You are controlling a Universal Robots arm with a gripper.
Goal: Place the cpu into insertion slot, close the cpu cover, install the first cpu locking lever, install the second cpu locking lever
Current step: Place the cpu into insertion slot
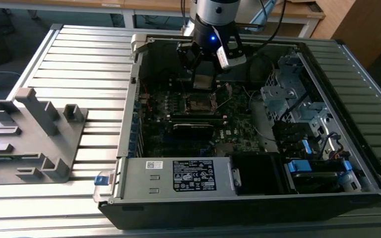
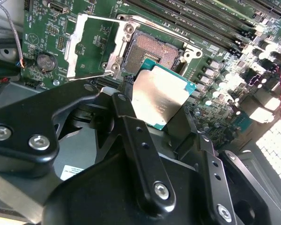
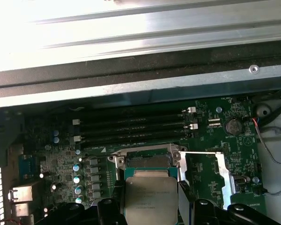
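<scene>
Fixture: a grey stepped block (image 1: 31, 134) stands on the slatted metal surface (image 1: 78, 54) at the exterior view's left, well apart from the case.
Computer case: an open tower (image 1: 243, 208) lies on its side across the middle and right of the surface, with its green motherboard (image 1: 170, 116) exposed.
Power supply: a grey box with a white label (image 1: 190, 176) sits along the near edge of the case.
Arm: the arm (image 1: 214, 20) reaches down into the case from the far side.
End effector: the end effector (image 2: 158, 104) is clamped on the cpu, its dark fingers (image 3: 116, 197) pressing two opposite edges.
Cpu: the cpu (image 2: 164, 91) is held silver face up and slightly tilted, just above the insertion slot and not seated.
Insertion slot: the insertion slot (image 2: 152, 51) is uncovered, its dark centre bare.
Cpu cover: the cpu cover (image 2: 91, 47) is swung open to one side of the slot.
Memory slots: long black rows (image 3: 136, 126) lie just beyond the slot.
Drive cage: silvery metal bays (image 1: 289, 94) stand at the right of the case.
</scene>
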